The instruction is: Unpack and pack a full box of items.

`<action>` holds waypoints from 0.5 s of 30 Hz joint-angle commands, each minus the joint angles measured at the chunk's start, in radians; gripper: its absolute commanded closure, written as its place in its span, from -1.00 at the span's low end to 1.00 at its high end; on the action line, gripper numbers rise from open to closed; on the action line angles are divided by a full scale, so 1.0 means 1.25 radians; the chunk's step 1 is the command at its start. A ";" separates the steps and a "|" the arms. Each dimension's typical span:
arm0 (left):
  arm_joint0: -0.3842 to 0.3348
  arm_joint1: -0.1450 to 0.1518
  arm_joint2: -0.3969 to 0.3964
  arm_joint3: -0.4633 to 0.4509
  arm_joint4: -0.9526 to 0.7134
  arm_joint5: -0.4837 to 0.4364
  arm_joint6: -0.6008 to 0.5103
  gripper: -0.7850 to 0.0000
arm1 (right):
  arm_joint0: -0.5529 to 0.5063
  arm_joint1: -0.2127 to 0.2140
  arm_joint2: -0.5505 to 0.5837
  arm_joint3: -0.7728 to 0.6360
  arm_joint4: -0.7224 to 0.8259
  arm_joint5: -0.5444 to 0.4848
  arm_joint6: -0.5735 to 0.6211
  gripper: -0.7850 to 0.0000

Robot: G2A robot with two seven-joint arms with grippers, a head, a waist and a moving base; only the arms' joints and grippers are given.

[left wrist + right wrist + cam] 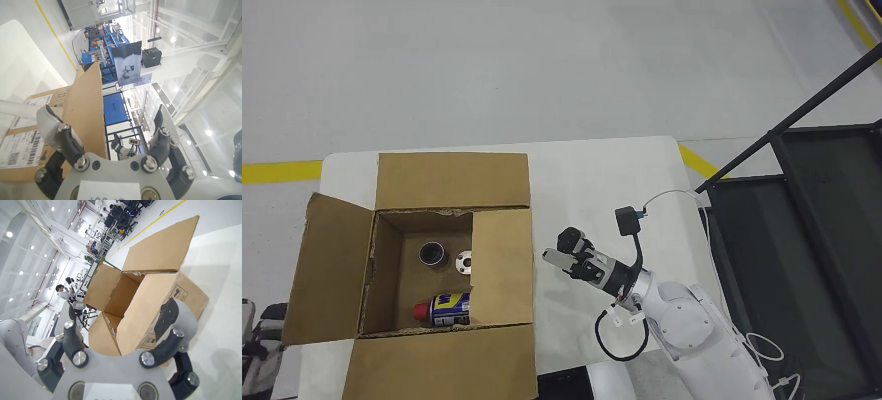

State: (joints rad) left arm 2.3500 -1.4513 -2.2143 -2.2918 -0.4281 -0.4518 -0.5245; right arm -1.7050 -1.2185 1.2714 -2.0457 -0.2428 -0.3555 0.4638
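R gripper (119, 315) sits over white tabletop (592, 180), jaws spread wide, nothing between them, ribbed dark pad (167, 315) bare. Directly ahead, close but apart: printed outer wall of open brown cardboard box (170, 291), w/ its R-side flap (502, 265) raised and leaning in over the opening. L gripper (103, 113) also wide open and empty, just beside the box's label-covered side, a flap edge rising past it. Contents on box floor, beyond the R-side flap: blue-and-yellow spray can w/ red cap (447, 308) on its side in the robot-side part of the floor, long axis running L–R, cap end pointing away from R gripper. Further back, a dark upright cylinder (434, 253) and, just beside it, a small silvery round fitting (464, 262). Key relation: all items lie to R gripper's left and below rim level, w/ the raised flap between. Judge the approach must go up and over, then down, jaws straddling the can across its short width. Which arm is nearer the can: can't tell. Top view gives floor + items; from R wrist view the near wall hides them, though bare inner far walls are plain. Far flap (452, 180) splayed outward.
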 commanded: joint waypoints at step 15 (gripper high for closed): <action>0.000 -0.048 0.212 -0.047 0.236 0.050 0.032 -1.00 | 0.000 0.000 0.000 0.000 0.000 0.000 0.000 -1.00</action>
State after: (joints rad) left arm 2.3500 -1.5088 -1.9727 -2.3500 -0.1623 -0.4098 -0.5013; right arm -1.7050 -1.2185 1.2714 -2.0457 -0.2428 -0.3555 0.4638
